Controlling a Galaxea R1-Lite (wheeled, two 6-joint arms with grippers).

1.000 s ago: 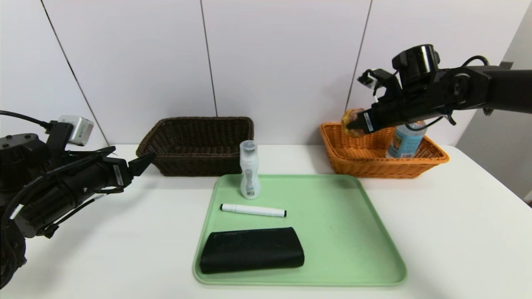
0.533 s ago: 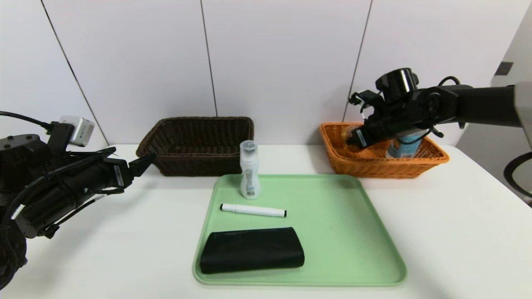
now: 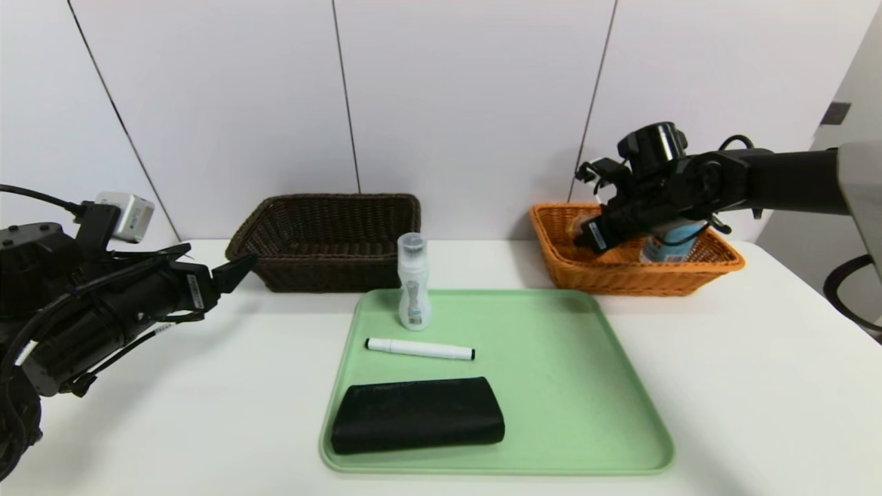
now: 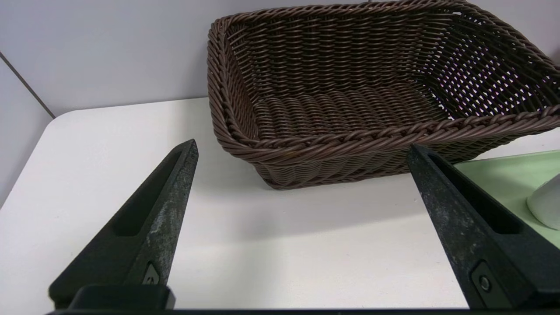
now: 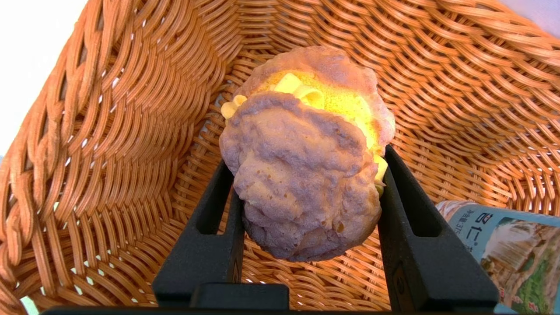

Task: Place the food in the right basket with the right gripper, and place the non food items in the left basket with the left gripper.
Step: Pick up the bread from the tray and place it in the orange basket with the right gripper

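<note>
Right jaws gripping bun inside orange basket

Right gripper point(image 3: 580, 239) is reaching down into the orange basket point(image 3: 620, 282). Its jaws are clamping the bun point(image 5: 306, 183) from two opposite sides, and the bun (lumpy brown crust, yellow filling showing) is sitting between them, within the basket walls. Can't tell whether it is touching the basket floor.

Blue-labelled bottle point(image 3: 667, 249) is sharing that basket, standing near the bun on the robot's right side of it, partly hidden behind the right arm in the head view.

Left gripper point(image 4: 302, 145) is hovering above the table point(image 3: 207, 420), just beside the dark brown basket point(image 3: 331, 274) on the robot's left. Its jaws are standing wide apart, holding nothing.

Green tray point(image 3: 565, 393) is lying on the table, in front of and between the two baskets. It is carrying three things:
- white bottle point(image 3: 415, 296), standing upright near the tray's far edge, on the robot's left side
- white marker point(image 3: 420, 348) with black ends, lying crosswise between the bottle and the case
- black case point(image 3: 417, 416), lying flat nearest the robot

All three are resting apart from each other.
</note>
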